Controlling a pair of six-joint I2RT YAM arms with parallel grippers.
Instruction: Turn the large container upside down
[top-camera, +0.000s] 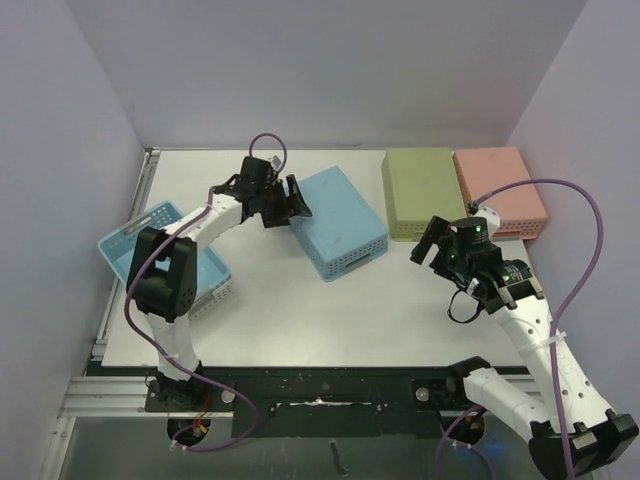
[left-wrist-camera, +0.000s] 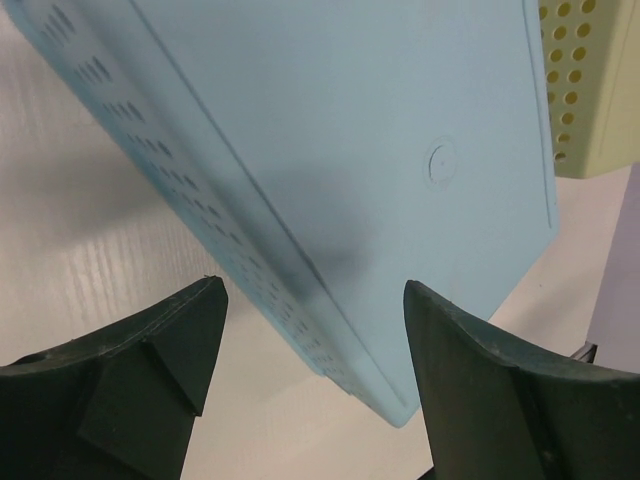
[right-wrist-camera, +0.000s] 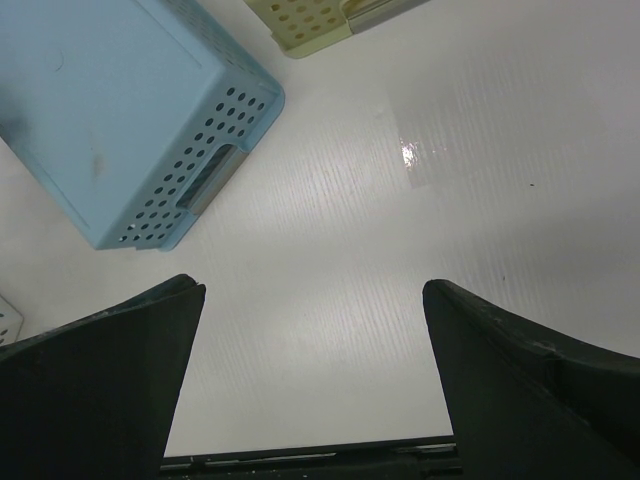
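Note:
A light blue perforated container (top-camera: 338, 222) lies bottom up in the middle of the table, its flat base facing up. My left gripper (top-camera: 290, 205) is open at its left end, and in the left wrist view the container's corner (left-wrist-camera: 380, 130) sits just beyond and between my spread fingers (left-wrist-camera: 160, 360), not gripped. My right gripper (top-camera: 428, 240) is open and empty, hovering over bare table right of the container. The container (right-wrist-camera: 110, 110) shows at the upper left of the right wrist view, well clear of that gripper (right-wrist-camera: 312, 285).
A second blue basket (top-camera: 165, 250) sits open side up at the left table edge, partly under my left arm. A green container (top-camera: 420, 192) and a pink one (top-camera: 502, 190) lie bottom up at the back right. The green one also shows in the left wrist view (left-wrist-camera: 590, 90).

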